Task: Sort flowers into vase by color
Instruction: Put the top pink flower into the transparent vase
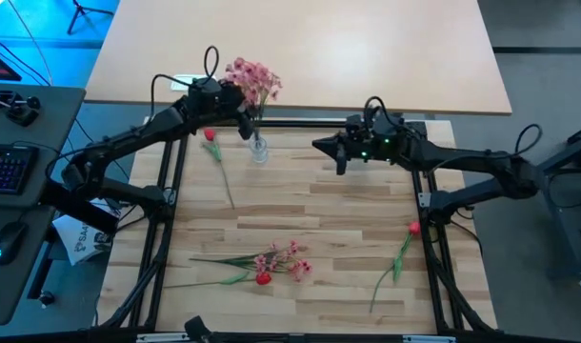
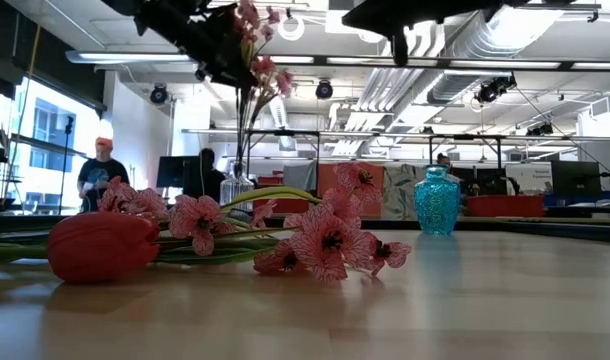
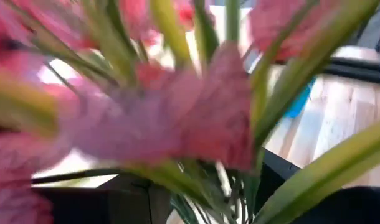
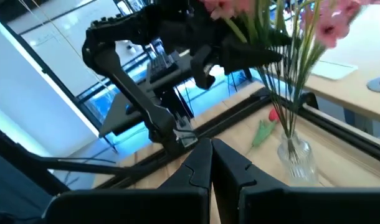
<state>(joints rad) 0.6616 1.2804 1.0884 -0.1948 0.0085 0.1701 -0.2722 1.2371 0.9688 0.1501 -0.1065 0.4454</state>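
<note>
A clear glass vase [image 1: 259,149] stands near the table's far edge with several pink sprays [image 1: 251,78] in it; their stems [image 4: 288,106] rise from the vase [image 4: 296,155]. My left gripper [image 1: 241,112] is up among those stems, just above the vase; the left wrist view is filled with pink blossoms [image 3: 177,118]. My right gripper [image 1: 319,146] hovers shut to the right of the vase, touching nothing. One red tulip [image 1: 210,135] lies left of the vase. A teal vase [image 2: 437,200] shows in the low view.
Near the table's front lie pink sprays [image 1: 286,259] with a red tulip [image 1: 263,278], close to the low camera [image 2: 100,245]. Another red tulip [image 1: 413,229] lies at the right, its stem running toward the near edge. People stand in the room behind the table.
</note>
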